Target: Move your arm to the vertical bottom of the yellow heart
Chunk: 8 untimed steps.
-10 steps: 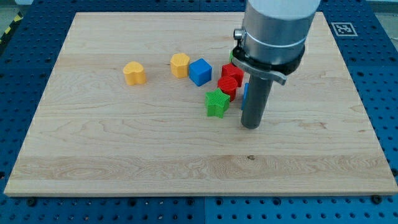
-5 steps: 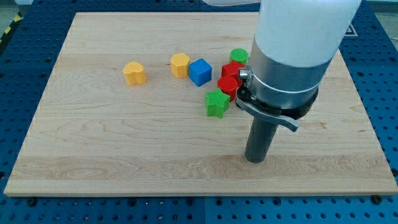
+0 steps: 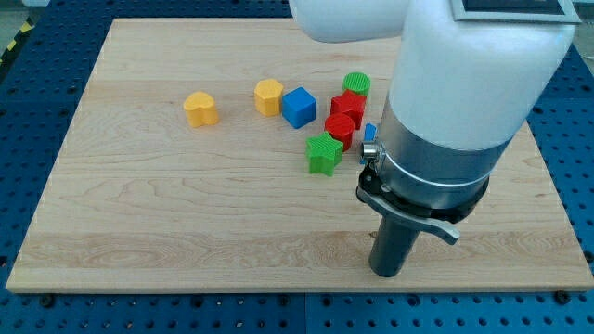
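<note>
The yellow heart [image 3: 200, 109] lies on the wooden board [image 3: 167, 213] at the view's upper left. My tip [image 3: 385, 273] rests on the board near the view's bottom edge, right of centre, far to the right of and below the yellow heart. The arm's wide body hides the board's right part above the tip.
A yellow hexagon-like block [image 3: 268, 96] and a blue cube [image 3: 299, 107] sit right of the heart. Further right are two red blocks [image 3: 344, 118], a green star [image 3: 323, 154], a green cylinder [image 3: 355, 83] and a blue block [image 3: 369, 133] half hidden by the arm.
My tip has moved toward the view's bottom, from beside the green star to near the board's bottom edge. No block has moved.
</note>
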Each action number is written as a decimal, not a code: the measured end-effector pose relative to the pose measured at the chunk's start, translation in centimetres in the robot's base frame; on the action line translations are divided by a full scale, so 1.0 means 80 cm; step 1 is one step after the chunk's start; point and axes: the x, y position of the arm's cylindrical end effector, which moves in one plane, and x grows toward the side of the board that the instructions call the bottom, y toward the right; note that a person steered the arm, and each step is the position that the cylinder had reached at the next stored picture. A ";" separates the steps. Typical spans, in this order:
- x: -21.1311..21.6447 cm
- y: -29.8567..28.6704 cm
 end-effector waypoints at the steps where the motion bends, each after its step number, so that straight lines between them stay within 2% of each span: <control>1: 0.002 -0.033; 2: -0.012 -0.113; 3: -0.047 -0.171; 5: -0.080 -0.215; 8: -0.168 -0.312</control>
